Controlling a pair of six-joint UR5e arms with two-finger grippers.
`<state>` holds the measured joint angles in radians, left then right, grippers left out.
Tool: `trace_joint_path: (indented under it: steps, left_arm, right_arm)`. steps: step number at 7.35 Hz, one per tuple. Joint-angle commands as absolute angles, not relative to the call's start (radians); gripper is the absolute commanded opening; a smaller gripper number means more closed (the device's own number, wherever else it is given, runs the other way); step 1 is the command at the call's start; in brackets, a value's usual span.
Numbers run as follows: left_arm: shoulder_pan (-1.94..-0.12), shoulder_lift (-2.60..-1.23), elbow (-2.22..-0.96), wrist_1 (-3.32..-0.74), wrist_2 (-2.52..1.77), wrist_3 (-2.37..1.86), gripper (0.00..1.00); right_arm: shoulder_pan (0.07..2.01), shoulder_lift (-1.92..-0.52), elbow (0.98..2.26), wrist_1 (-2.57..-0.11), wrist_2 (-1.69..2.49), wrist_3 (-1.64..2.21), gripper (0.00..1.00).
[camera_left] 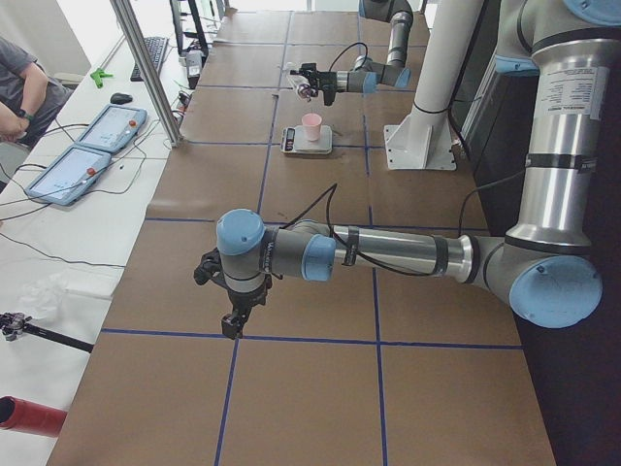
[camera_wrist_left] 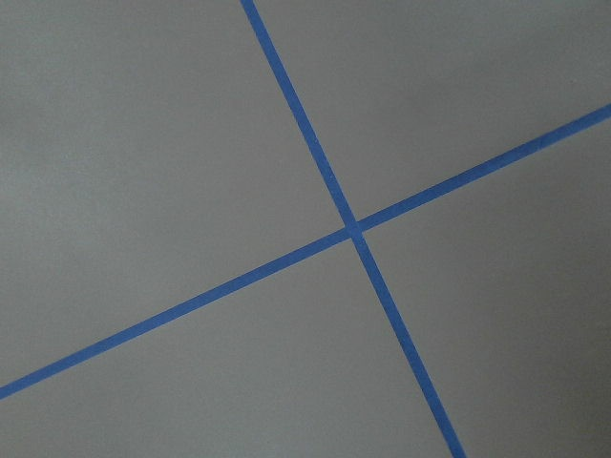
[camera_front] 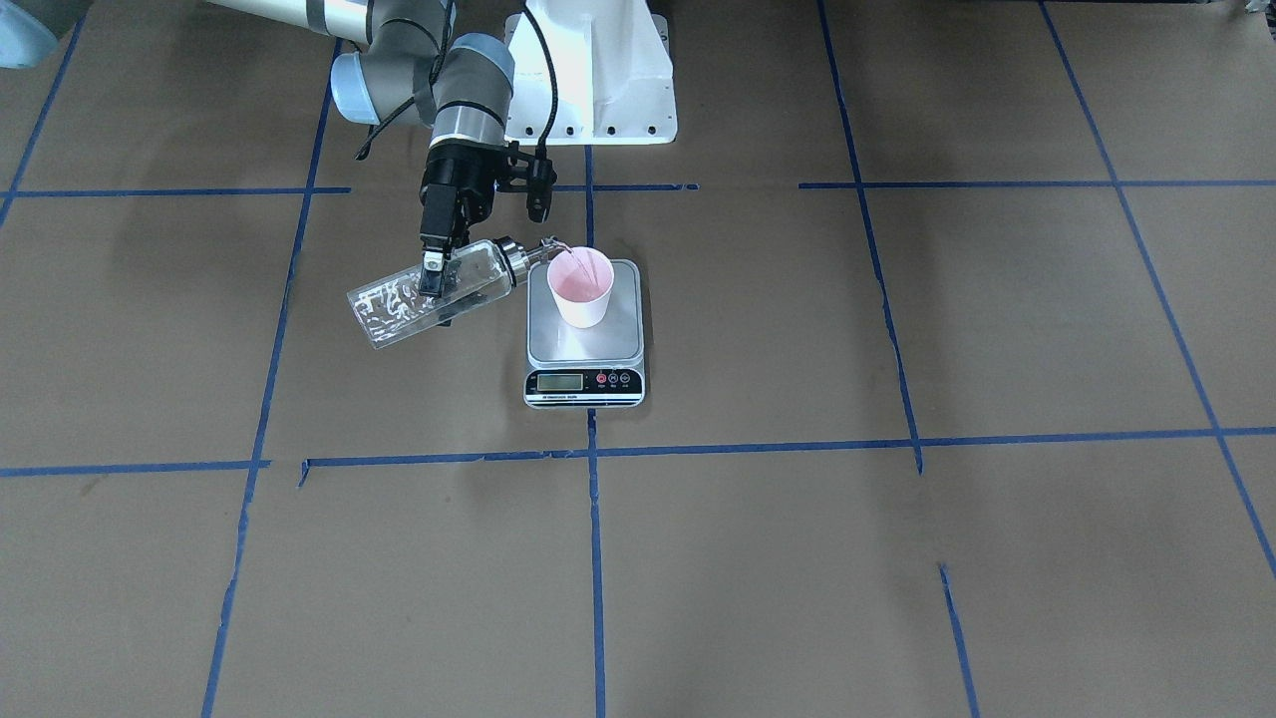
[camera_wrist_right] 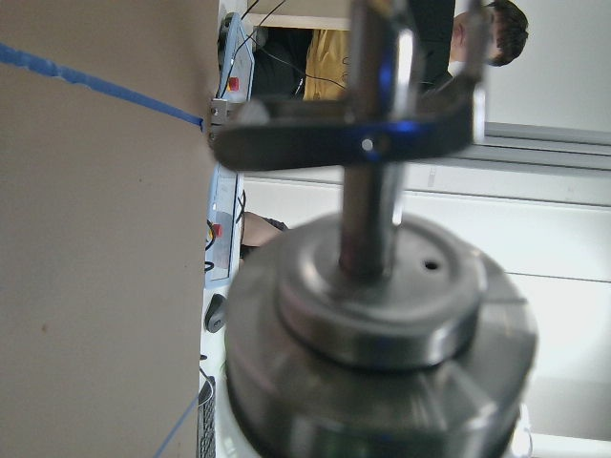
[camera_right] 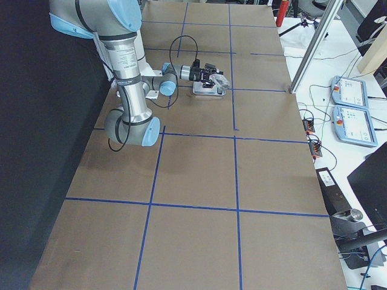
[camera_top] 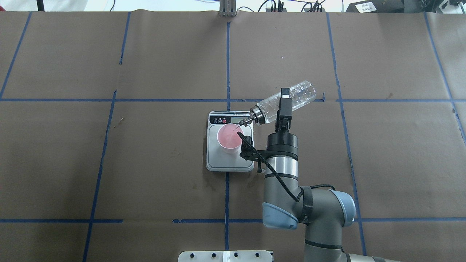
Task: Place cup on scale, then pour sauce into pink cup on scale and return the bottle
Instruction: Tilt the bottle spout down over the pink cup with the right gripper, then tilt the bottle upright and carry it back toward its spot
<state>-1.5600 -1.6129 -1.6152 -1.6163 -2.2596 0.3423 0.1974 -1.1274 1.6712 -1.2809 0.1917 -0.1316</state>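
Table (camera_front: 897, 558): scale (camera_front: 583, 344) lies flat on it. Glass bottle (camera_front: 389, 307): tilted, spout at the cup's rim, my right gripper (camera_front: 436, 277) clamped across its body. Pink cup (camera_front: 581, 291): upright on the scale's platform. My left gripper (camera_left: 233, 323): aperture cannot be told.

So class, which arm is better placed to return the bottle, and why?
Right. The right gripper is shut on the bottle, tilted toward the cup on the scale. The left gripper hangs far from all three.
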Motion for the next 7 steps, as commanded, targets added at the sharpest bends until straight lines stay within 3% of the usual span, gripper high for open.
trace_joint_path:
  steps: [1, 4, 7]
  left_arm:
    - [-1.56, -1.637, -1.615, -1.573, -2.26, 0.342, 1.0]
    - [-1.56, -1.655, -1.617, -1.543, -2.26, 0.342, 1.0]
    - [-1.56, -1.658, -1.62, -1.542, -2.26, 0.342, 1.0]
  right_arm:
    - [0.195, -1.132, 1.666, -1.279, 0.213, 0.019, 0.0]
    - [0.187, -1.138, 1.699, -1.278, 0.241, 0.194, 0.0]
    - [0.19, -1.192, 1.859, -1.278, 0.371, 0.445, 0.0]
